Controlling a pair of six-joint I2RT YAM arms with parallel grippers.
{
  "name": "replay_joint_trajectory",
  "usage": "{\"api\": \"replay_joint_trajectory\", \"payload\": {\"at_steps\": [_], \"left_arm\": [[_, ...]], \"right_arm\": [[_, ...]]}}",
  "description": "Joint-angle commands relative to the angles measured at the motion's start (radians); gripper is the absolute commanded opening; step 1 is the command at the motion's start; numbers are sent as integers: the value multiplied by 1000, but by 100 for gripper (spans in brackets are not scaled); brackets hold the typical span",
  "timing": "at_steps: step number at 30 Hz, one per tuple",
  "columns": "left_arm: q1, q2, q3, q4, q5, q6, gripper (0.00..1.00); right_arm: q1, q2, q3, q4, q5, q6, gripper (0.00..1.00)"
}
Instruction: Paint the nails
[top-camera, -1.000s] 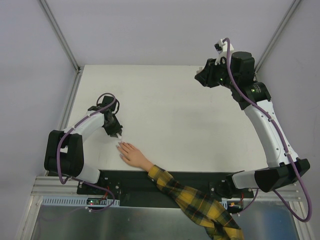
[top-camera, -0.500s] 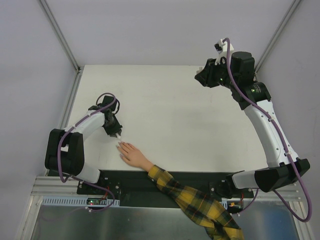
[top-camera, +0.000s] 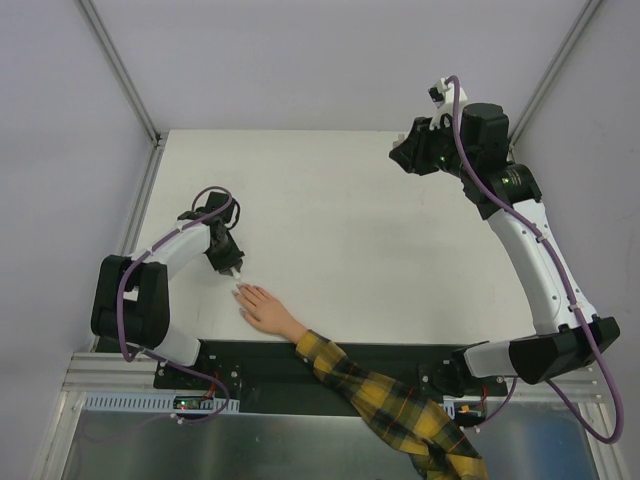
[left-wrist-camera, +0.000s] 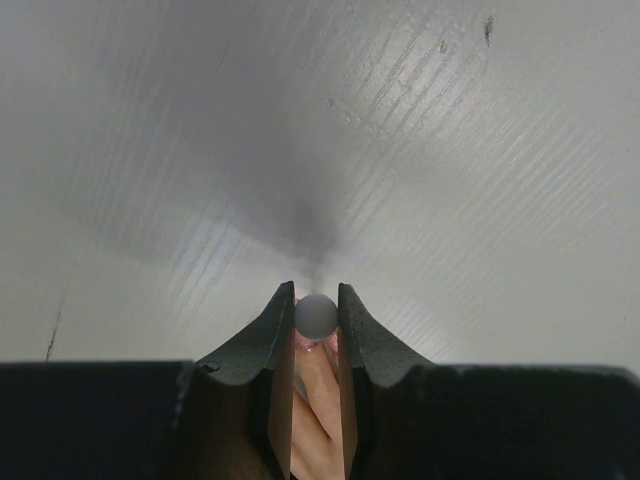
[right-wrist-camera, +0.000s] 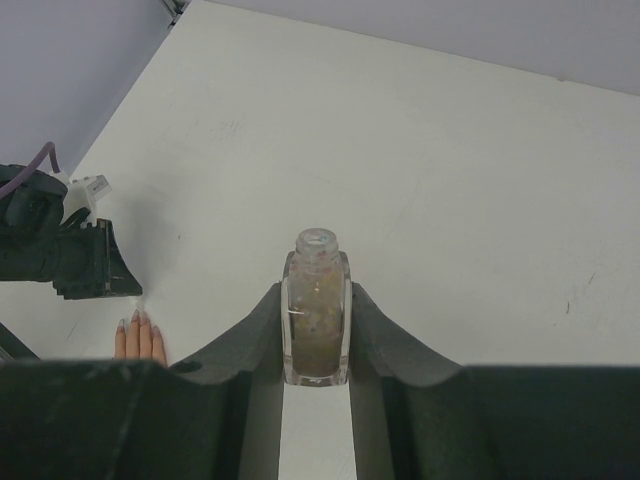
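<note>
Lying near the desk (top-camera: 350, 230) edge, the nails (top-camera: 240, 292) of the mannequin hand (top-camera: 262, 308) sit just beside the left jaws, pinched on a small grey knob (left-wrist-camera: 316, 314). The right jaws, slightly apart, clamp a glittery bottle (right-wrist-camera: 317, 305).

On the black mounting plate (top-camera: 250, 360), left of its middle, the left arm (top-camera: 165, 252) has white link shells, blocky black joint housings and a purple cable (top-camera: 117, 305) looping beside them. Right of that middle, the right arm (top-camera: 530, 255) matches, with small green lights on its black housings. The left gripper (left-wrist-camera: 316, 288) and right gripper (right-wrist-camera: 316, 288) each show 2 dark, curved, tapering fingers.
</note>
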Motion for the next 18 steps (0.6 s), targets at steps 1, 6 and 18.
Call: {"api": "replay_joint_trajectory", "payload": {"at_steps": [1,6,18], "left_arm": [[10,14,21,-18,-24,-19,0],[10,17,27,-4,-13,-13,0],[10,-20,53,-28,-16,14,0]], "right_arm": [[-8,-1,31,41,-6,4,0],[-8,2,34,39,-4,3,1],[-15,-4,28,50,-14,7,0]]}}
